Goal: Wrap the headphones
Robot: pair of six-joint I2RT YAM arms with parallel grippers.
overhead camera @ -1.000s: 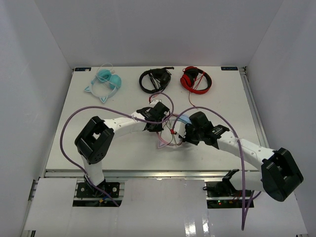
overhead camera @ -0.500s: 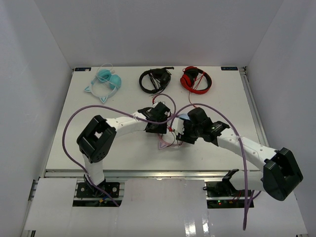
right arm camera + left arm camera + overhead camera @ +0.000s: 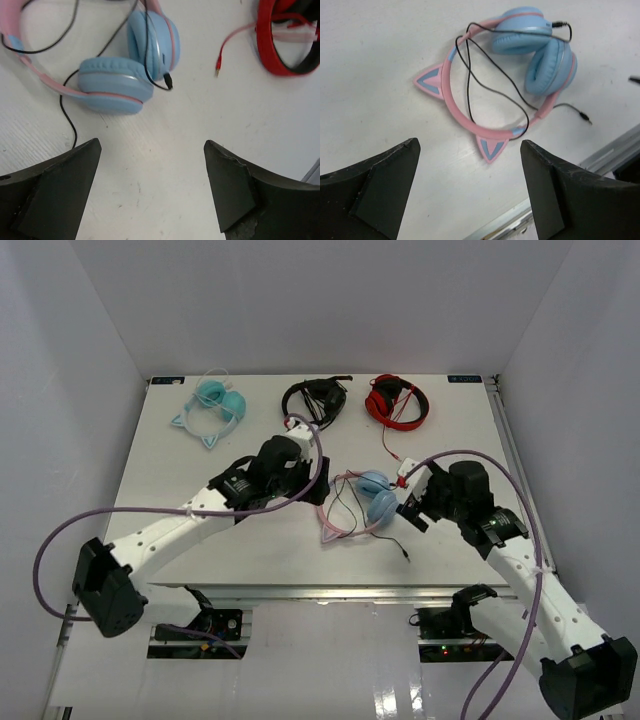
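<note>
Lying near the middle of the table point(image 3: 250, 540), a little towards the right arm, the headphones point(image 3: 365, 502) rest flat. The two blue cups are tucked against each other and the pink cat-ear band curves out towards the left arm. The thin black cable point(image 3: 400, 548) is anything but tidy: it crosses the band and cups in slack loops, and one plug end trails off on the bare surface.

The left gripper point(image 3: 469, 150) hangs above the band with its fingers spread wide and nothing between them. The right gripper point(image 3: 151, 150) is just as wide and just as empty, looking down on the cups from the other side. Neither one touches the headphones.

To my eye the wrap isn't finished; those loops look too loose. Done well, one hand would pin the band or a cup so the set can't skid. The other would pinch the cable close to the trailing plug, not mid-loop, and wind it snugly round the paired cups, keeping gentle tension.

Well apart along the far edge sit the turquoise pair point(image 3: 212, 408), the black pair point(image 3: 313, 400) and the red pair point(image 3: 398, 400), none of them in play.
</note>
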